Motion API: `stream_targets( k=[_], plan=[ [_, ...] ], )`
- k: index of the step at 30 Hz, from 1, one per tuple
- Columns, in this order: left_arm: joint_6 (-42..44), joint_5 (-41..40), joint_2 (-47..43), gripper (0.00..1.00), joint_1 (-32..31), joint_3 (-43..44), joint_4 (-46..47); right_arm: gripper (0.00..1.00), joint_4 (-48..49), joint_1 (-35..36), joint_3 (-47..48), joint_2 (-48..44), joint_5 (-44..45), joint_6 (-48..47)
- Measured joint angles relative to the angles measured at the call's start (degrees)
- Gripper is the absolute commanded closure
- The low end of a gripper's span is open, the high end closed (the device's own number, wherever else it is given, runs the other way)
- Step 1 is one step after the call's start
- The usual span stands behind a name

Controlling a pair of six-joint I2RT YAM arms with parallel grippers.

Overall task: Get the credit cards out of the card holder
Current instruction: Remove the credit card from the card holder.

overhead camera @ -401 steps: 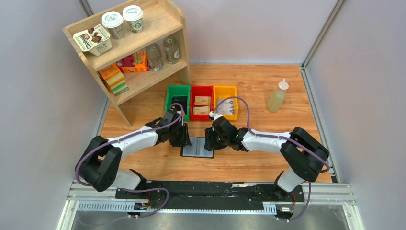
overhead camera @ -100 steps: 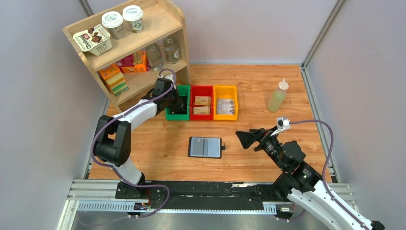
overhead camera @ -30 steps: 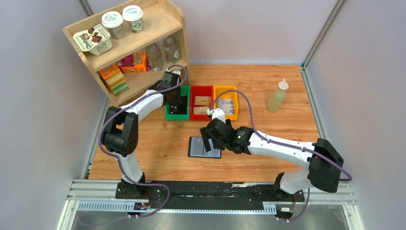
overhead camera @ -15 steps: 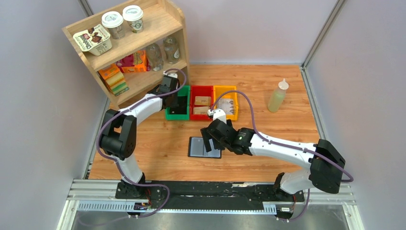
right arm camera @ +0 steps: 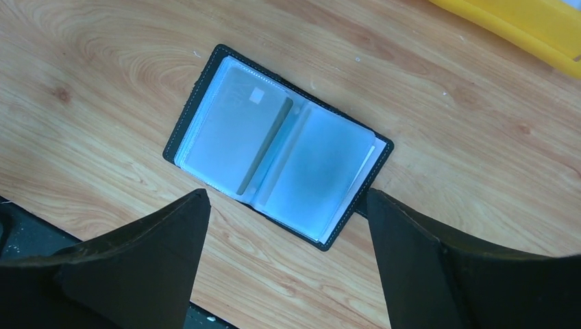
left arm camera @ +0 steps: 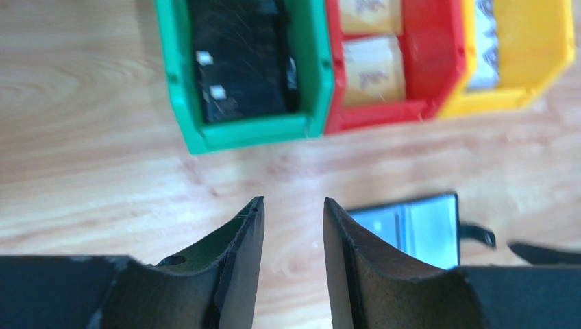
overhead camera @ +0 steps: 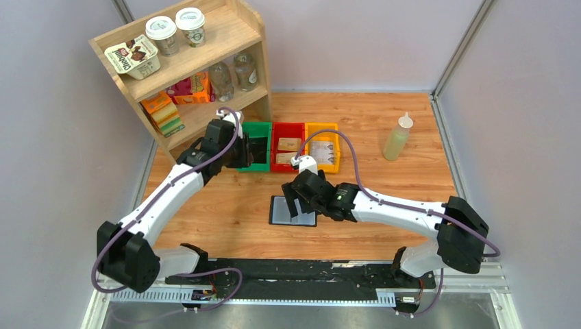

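Observation:
The card holder (right arm camera: 277,154) lies open on the wooden table, grey-blue clear sleeves facing up; a small chip mark shows through its left sleeve. It also shows in the top view (overhead camera: 286,214) and the left wrist view (left arm camera: 411,229). My right gripper (right arm camera: 286,193) hovers just above it, wide open and empty, also seen in the top view (overhead camera: 293,199). Dark credit cards (left arm camera: 240,75) lie in the green bin (left arm camera: 253,130). My left gripper (left arm camera: 293,202) is open with a narrow gap, empty, above bare table just near of that bin (overhead camera: 255,125).
A red bin (overhead camera: 288,126) with tan packets and a yellow bin (overhead camera: 322,126) stand right of the green one. A wooden shelf (overhead camera: 185,75) with cups and boxes is at the back left. A squeeze bottle (overhead camera: 398,137) stands at the back right.
My left arm has drawn back from over the green bin toward the near left, its gripper empty. My right gripper has stayed over the card holder.

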Motion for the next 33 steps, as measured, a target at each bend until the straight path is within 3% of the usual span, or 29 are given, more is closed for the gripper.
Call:
stream_targets(
  k=[6, 13, 23, 33],
  plan=[
    [-5.2, 7.5, -7.2, 0.54, -5.4, -10.4, -0.6, 0.34, 1.6, 0.0, 0.1, 4.5, -0.5, 0.2],
    [-12.2, 12.3, -4.9, 0.54, -12.2, -17.7, 3.1, 0.48, 4.8, -1.1, -0.8, 9.2, -2.0, 2.1],
    [-18.3, 11.8, 6.0, 0.54, -17.7, -18.3, 9.9, 0.60, 12.1, -7.2, -9.5, 8.6, -6.1, 5.7],
    [-22.4, 8.7, 11.9, 0.54, -20.1, -17.6, 11.3, 0.63, 20.8, -10.7, -16.0, 5.3, -11.7, 7.0]
  ],
)
